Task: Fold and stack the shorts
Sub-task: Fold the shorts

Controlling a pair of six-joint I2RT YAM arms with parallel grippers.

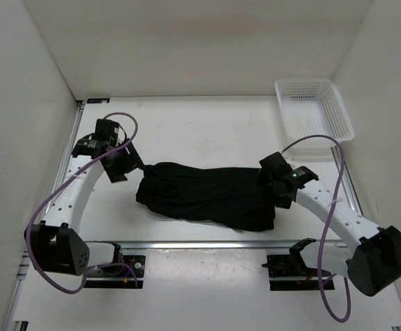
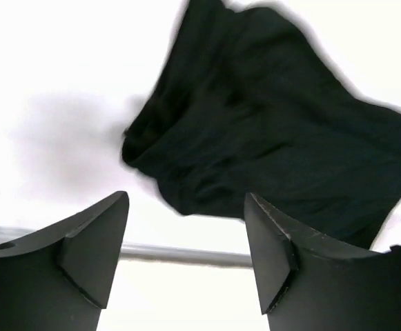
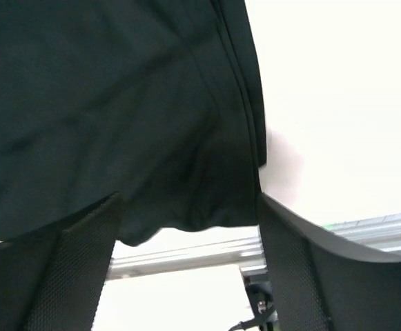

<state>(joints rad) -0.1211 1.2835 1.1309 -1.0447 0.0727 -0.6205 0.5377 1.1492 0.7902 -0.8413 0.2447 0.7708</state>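
Black shorts crumpled, white basket apart

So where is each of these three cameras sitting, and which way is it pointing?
Top external: fixed high behind the robot, looking down on the table, black shorts and white mesh basket; left arm and right arm show, bases nearest.
Left wrist: rides the left arm, looking past the open left claw at one end of the shorts.
Right wrist: rides the right arm, looking past the open right claw at the shorts' other end.
Shared: all three see the shorts; both wrist views catch the metal rail beyond them.
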